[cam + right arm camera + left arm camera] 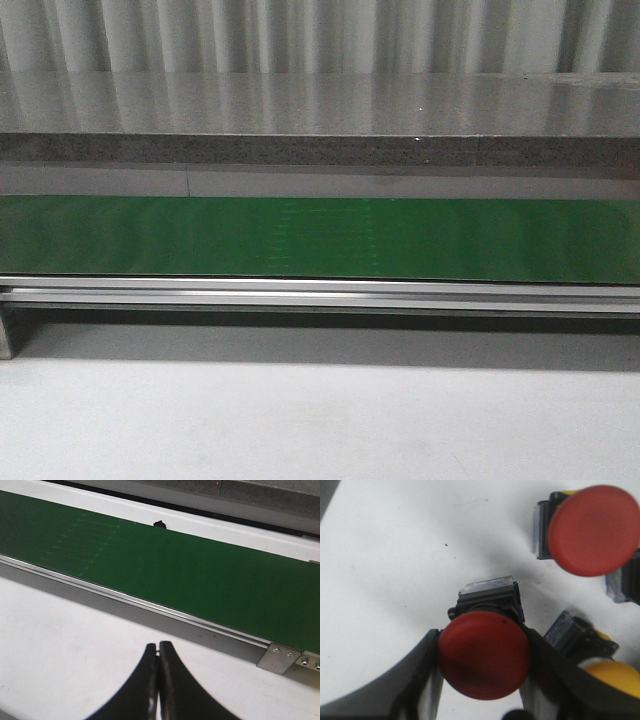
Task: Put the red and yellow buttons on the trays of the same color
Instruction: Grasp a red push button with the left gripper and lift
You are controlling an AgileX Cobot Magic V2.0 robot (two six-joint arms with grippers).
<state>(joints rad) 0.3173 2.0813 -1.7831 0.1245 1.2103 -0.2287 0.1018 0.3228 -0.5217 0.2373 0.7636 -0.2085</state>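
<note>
In the left wrist view, a red button [484, 661] with a black body and a clear base sits between the two fingers of my left gripper [482, 634], which touch the cap on both sides. A second red button [594, 530] lies farther off on the white table. A yellow button [614, 678] lies close beside the gripper's finger [555, 670]. My right gripper [159, 646] is shut on nothing over bare white table. The trays are out of view. The front view shows neither grippers nor buttons.
A green conveyor belt [320, 240] with an aluminium rail [320, 292] runs across the table's far side, with a speckled grey stone ledge behind it. The belt [200, 575] also lies ahead of my right gripper. Another button's black and clear body [625, 582] shows partly.
</note>
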